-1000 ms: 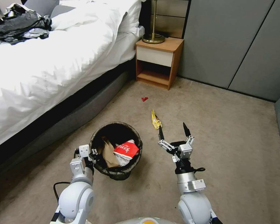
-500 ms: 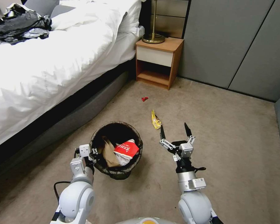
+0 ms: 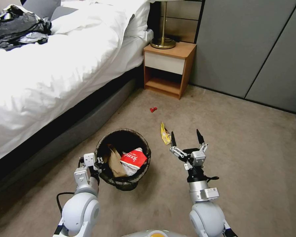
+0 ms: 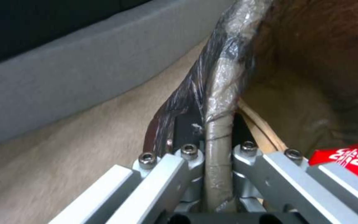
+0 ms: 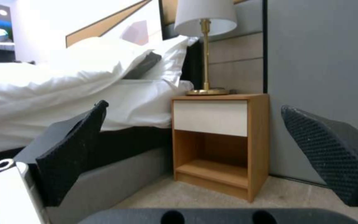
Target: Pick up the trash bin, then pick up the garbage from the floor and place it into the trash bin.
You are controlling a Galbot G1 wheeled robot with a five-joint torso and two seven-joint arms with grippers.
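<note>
Both arms: glossy white rounded shells, silver-grey metal wrist sections above them. Left gripper (image 3: 96, 162): white boxy housing with small dark fasteners; black cable looping off the left forearm. In the left wrist view, brushed aluminium linkage bars (image 4: 162, 183) joined by dark hex-socket screws, black base below. Right gripper (image 3: 185, 140): silver linkages, black tapered pointed fingers (image 3: 173, 139). In the right wrist view, finger pads (image 5: 73, 155) black with fine diamond-grid texture. Right wrist: black collar, thin black cable, small white label with dark print. Base edge: grey-white with a yellow-orange patch.
</note>
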